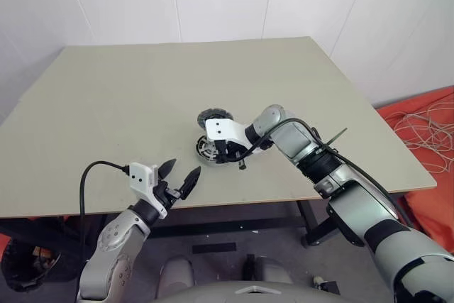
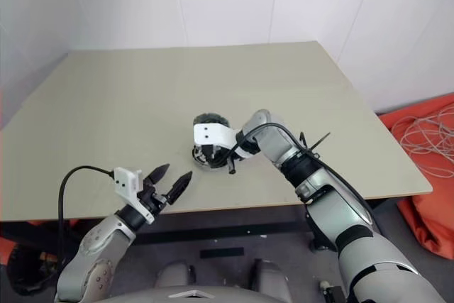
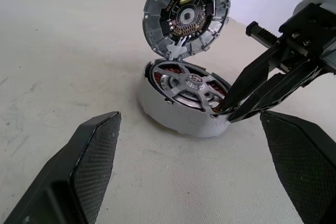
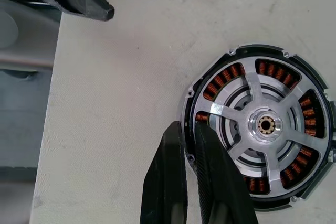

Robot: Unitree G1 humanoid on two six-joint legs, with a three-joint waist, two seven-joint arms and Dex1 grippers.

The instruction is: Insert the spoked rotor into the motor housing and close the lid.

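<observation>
Left gripper point(image 1: 181, 176) open, lid point(image 3: 187, 14) upright

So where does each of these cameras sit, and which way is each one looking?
Head views: the two eyes look forward and down over the table; both arms show.
Left wrist view: looks along the open left gripper at the spoked rotor in the motor housing, lid raised.
Right wrist view: looks down along the shut right gripper at the rotor's rim.
Shared: both wrist views show the rotor over copper windings.
</observation>
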